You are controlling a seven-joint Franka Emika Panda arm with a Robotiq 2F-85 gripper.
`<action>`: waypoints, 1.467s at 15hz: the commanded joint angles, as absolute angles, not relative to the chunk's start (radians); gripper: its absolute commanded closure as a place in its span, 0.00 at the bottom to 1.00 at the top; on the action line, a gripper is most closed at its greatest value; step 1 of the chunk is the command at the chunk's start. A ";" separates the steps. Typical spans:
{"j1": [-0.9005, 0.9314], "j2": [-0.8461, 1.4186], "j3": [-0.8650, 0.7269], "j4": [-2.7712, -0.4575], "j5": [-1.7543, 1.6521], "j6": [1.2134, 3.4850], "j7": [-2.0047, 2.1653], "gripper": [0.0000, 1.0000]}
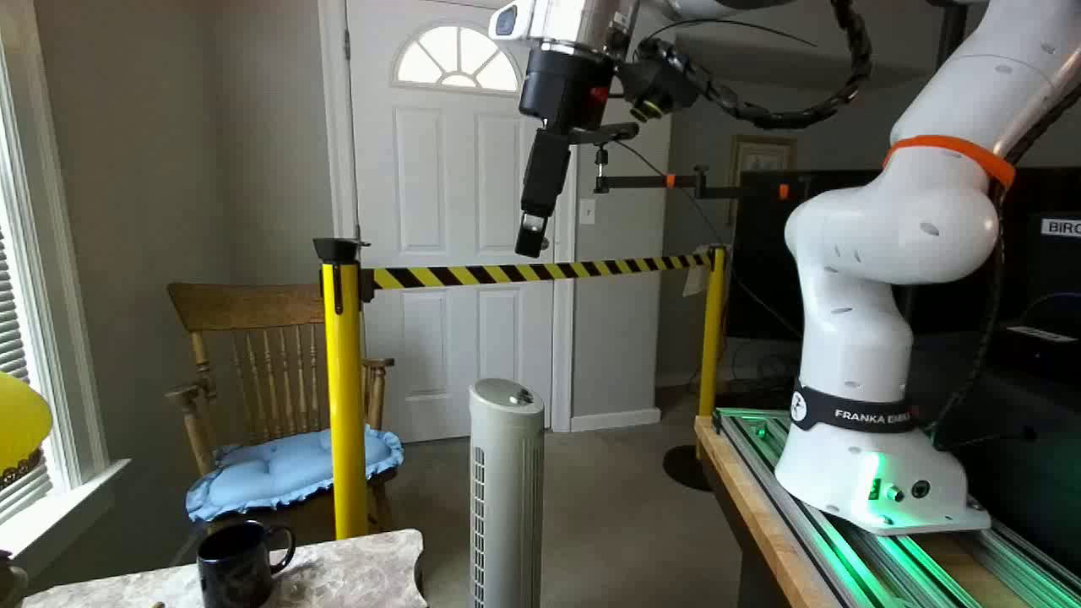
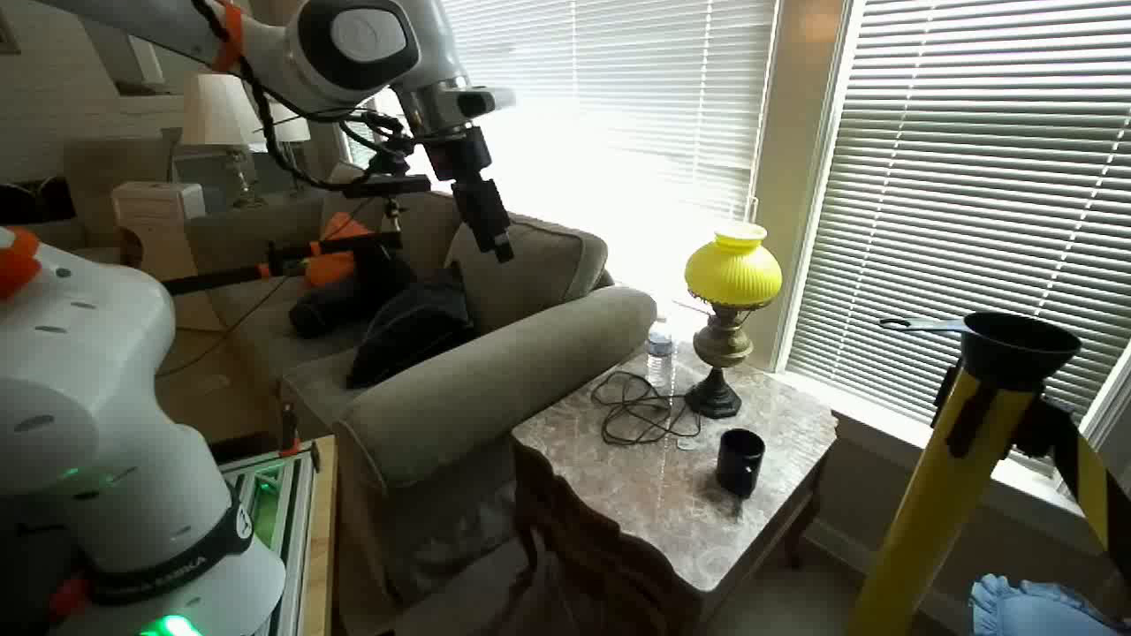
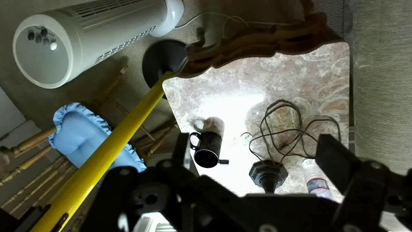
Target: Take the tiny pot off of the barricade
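Tiny pot (image 2: 1014, 349): upright, on top edge of barricade post (image 2: 941, 503); not yet removed. Gripper (image 3: 256, 147): spread, empty, well apart from pot. Outstanding: approach, grasp, lift.

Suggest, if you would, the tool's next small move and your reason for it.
I would probably carry the open tool toward the tiny pot: in both exterior views the pot sits atop a yellow barricade post, while the tool hangs off to the side, holding nothing.

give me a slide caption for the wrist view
Wrist view: past the open gripper, a black mug stands on a marbled tabletop while the barricade's yellow post slants at left.
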State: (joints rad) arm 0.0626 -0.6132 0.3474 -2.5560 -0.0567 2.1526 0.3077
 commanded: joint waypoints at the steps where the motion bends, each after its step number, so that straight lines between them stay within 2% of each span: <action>1: 0.086 -0.608 0.327 -2.554 -0.073 2.149 0.321 0.00; 11: 0.086 -0.608 0.327 -2.554 -0.073 2.149 0.321 0.00; 16: 0.012 -0.560 0.188 -2.481 -0.061 2.106 0.277 0.00; 22: -0.035 -0.372 0.010 -2.271 0.034 2.114 0.208 0.00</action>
State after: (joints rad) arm -0.0422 -0.5037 0.0610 -2.3999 -0.0401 2.1435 0.2495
